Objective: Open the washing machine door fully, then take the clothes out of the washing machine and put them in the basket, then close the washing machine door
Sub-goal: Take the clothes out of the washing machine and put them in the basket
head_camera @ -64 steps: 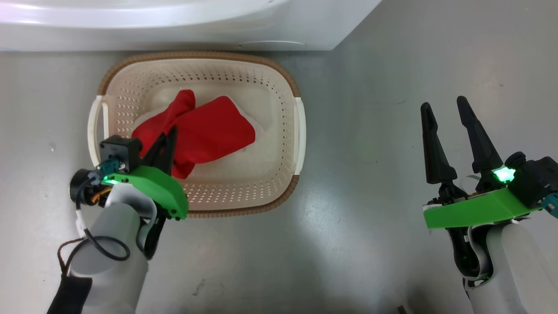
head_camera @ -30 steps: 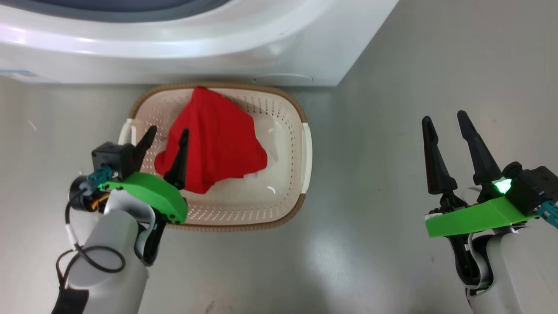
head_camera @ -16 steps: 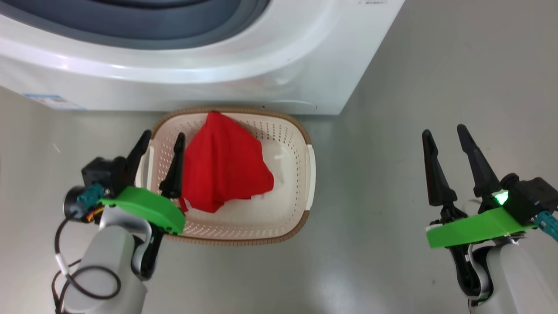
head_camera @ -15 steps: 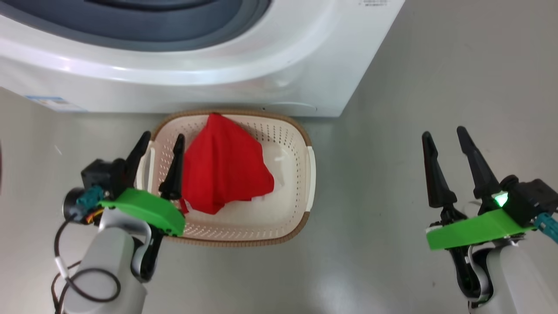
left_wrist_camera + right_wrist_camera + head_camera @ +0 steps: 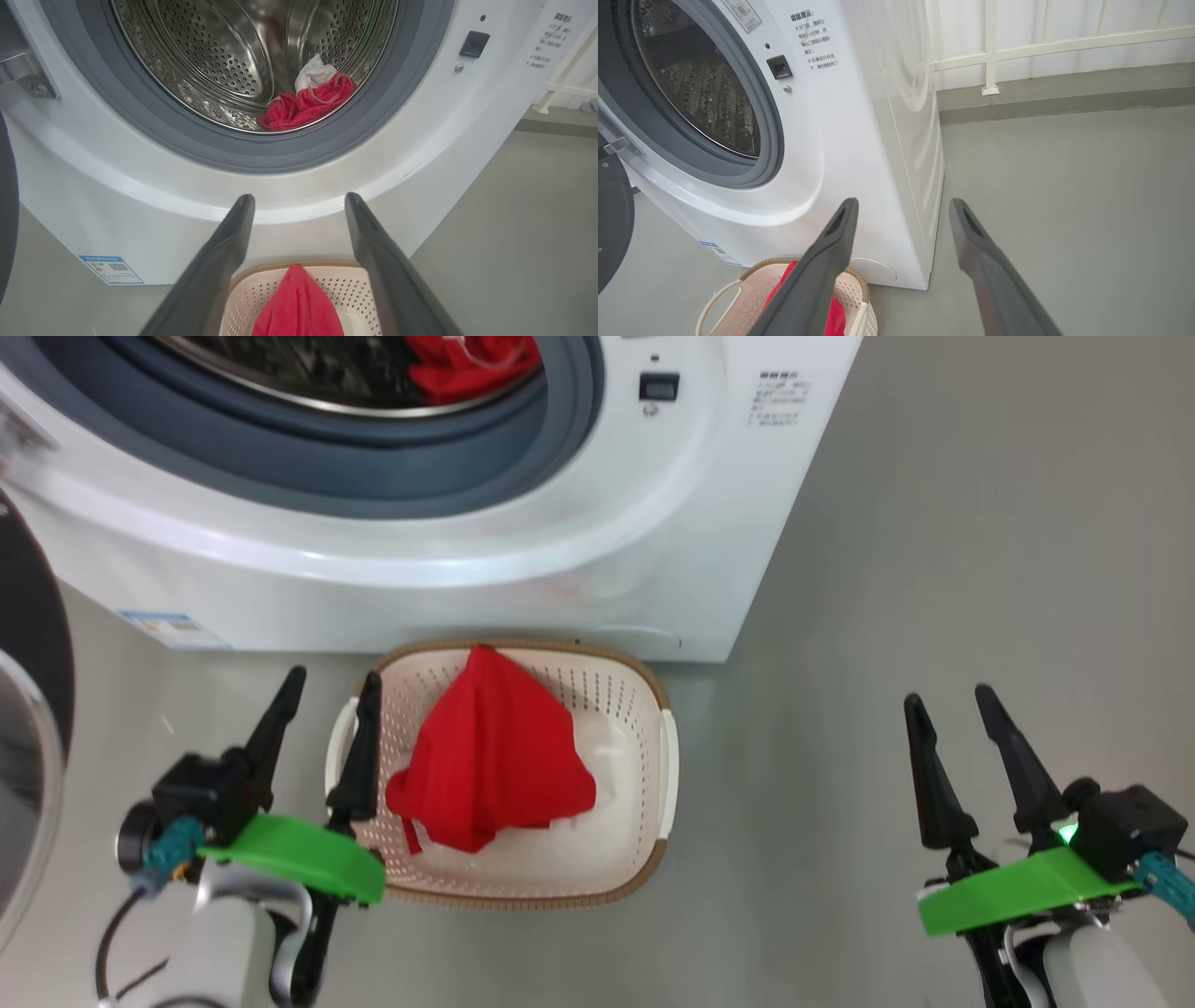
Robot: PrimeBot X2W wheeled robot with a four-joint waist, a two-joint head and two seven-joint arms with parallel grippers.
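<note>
Washer (image 5: pixel 448 551) w/ door (image 5: pixel 28 644) swung wide at left, so drum's reachable. Basket (image 5: pixel 523 896) on floor at its base, prob. for a short drop. Clothes (image 5: pixel 495 756): one red piece in basket, another piece (image 5: pixel 308 105) in drum. L gripper (image 5: pixel 334 674) just beside basket, R gripper (image 5: pixel 946 695) well apart. Both point at washer, fingers spread, empty.
</note>
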